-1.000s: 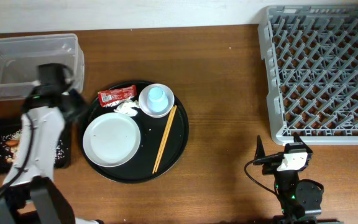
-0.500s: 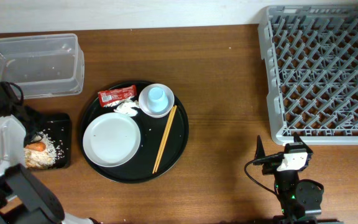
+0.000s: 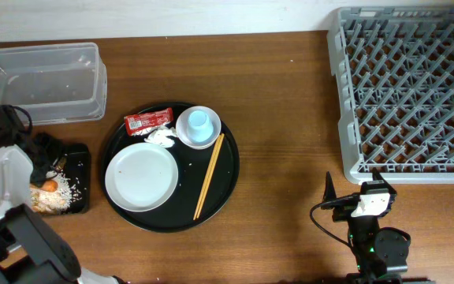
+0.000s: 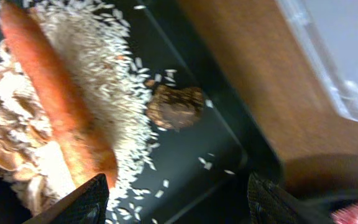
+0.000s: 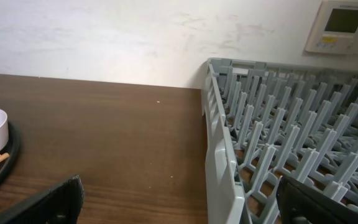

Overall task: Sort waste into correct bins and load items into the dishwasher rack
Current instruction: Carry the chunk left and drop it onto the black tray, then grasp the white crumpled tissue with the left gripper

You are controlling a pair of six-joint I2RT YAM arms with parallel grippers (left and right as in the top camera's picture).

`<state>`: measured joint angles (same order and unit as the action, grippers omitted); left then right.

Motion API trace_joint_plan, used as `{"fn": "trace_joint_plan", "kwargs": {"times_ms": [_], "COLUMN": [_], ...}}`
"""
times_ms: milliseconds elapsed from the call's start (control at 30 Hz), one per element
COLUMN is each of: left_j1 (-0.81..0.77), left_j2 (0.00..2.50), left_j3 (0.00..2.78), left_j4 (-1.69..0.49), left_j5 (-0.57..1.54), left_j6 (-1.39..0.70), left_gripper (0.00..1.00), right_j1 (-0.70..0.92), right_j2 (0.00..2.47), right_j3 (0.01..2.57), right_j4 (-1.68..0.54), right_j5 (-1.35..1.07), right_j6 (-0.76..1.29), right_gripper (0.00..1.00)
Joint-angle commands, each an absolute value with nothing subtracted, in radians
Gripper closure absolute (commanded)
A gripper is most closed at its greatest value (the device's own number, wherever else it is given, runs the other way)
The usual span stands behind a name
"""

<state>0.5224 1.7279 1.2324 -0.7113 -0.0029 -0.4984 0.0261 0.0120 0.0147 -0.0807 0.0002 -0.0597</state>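
Observation:
The shallow black tray [image 3: 79, 155] at the left holds pale rice scraps [image 4: 98, 68], an orange carrot [image 4: 61, 106] and a brown lump [image 4: 176, 107]. My left gripper [image 4: 179, 199] hangs open and empty just above them; it also shows in the overhead view [image 3: 53, 158]. The clear tub [image 3: 42, 83] stands behind it. A white plate [image 3: 142, 176], a red sachet [image 3: 148, 121], a white tissue [image 3: 161, 136] and a pale-blue cup [image 3: 199, 121] inside a white dish [image 3: 189, 136] lie on the round tray. My right gripper [image 5: 179, 208] is open and empty beside the grey rack [image 3: 408, 91].
The large round black tray [image 3: 225, 177] sits at the table's middle left with two wooden chopsticks [image 3: 209, 175] on it. The rack's near wall [image 5: 219, 168] rises just right of my right gripper. Bare brown table [image 3: 290, 150] lies between tray and rack.
My left arm has swung from beside the clear tub down to the left, over the black tray. The right arm has not moved.

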Motion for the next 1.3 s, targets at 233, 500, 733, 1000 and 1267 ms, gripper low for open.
{"fn": "trace_joint_plan", "kwargs": {"times_ms": [233, 500, 733, 1000, 1267], "left_j1": [0.354, 0.04, -0.007, -0.009, -0.013], "left_j2": [1.548, 1.56, 1.739, 1.918, 2.046], "left_j3": [1.245, 1.293, 1.638, 1.693, 1.693], "left_j4": [-0.722, -0.676, -1.032, -1.079, -1.073], "left_j5": [0.414, 0.397, 0.311, 0.216, 0.212], "left_j6": [-0.5, -0.439, -0.244, -0.229, -0.085], "left_gripper": [0.38, 0.32, 0.21, 0.15, 0.27], "right_j1": [0.033, 0.033, 0.033, 0.033, 0.033], "right_j2": [0.004, 0.004, 0.004, 0.004, 0.004], "right_j3": [0.006, 0.006, 0.006, 0.006, 0.006], "right_j4": [-0.082, -0.082, -0.082, -0.082, -0.082], "right_j5": [0.009, 0.009, 0.009, 0.009, 0.009], "right_j6": [-0.062, -0.062, -0.062, -0.063, -0.062], "right_gripper": [0.02, 0.02, 0.02, 0.02, 0.02]}}
